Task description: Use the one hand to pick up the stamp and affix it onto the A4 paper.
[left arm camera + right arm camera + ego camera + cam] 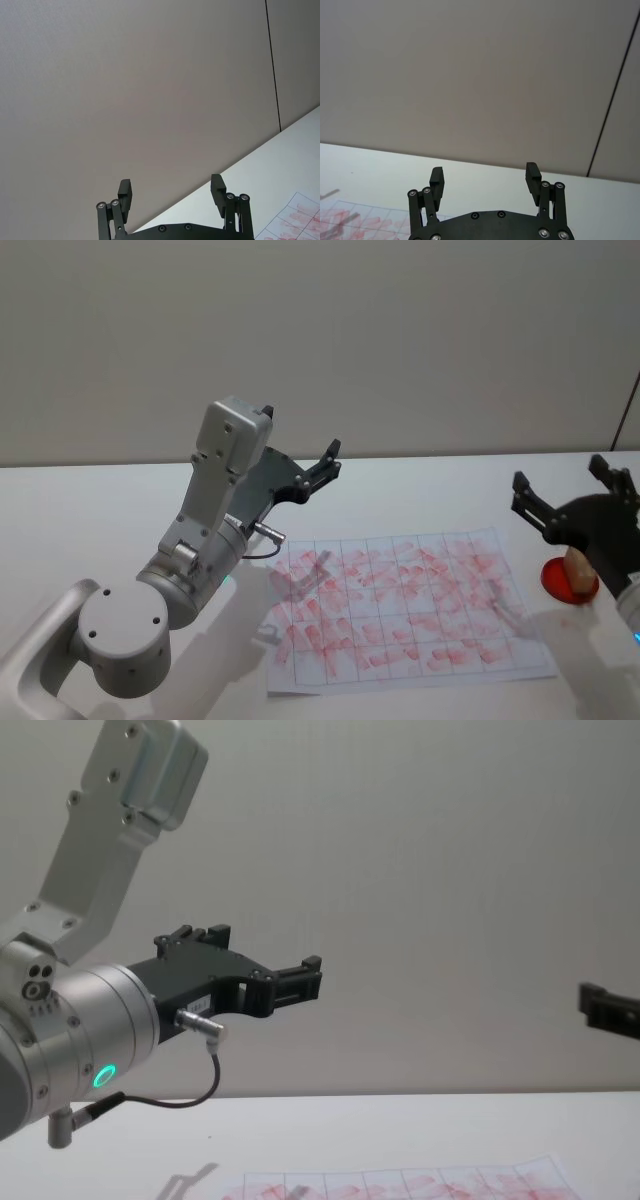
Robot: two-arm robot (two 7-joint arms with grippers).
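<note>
Two-part job, seemingly at pick-up: lower wide-open, empty right gripper onto stamp at right edge, close, press onto A4 paper; leave open left gripper parked mid-frame.

Gridded A4 paper flat (smudged pink-red), tan-handled stamp upright beside it

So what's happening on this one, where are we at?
Nothing is held at this moment. The stamp stands on its red pad, just right of the A4 paper, whose grid is already full of red prints. The right hand is open in the air close by the stamp. The left hand, also open, is held up above the table near the paper's far left side.
</note>
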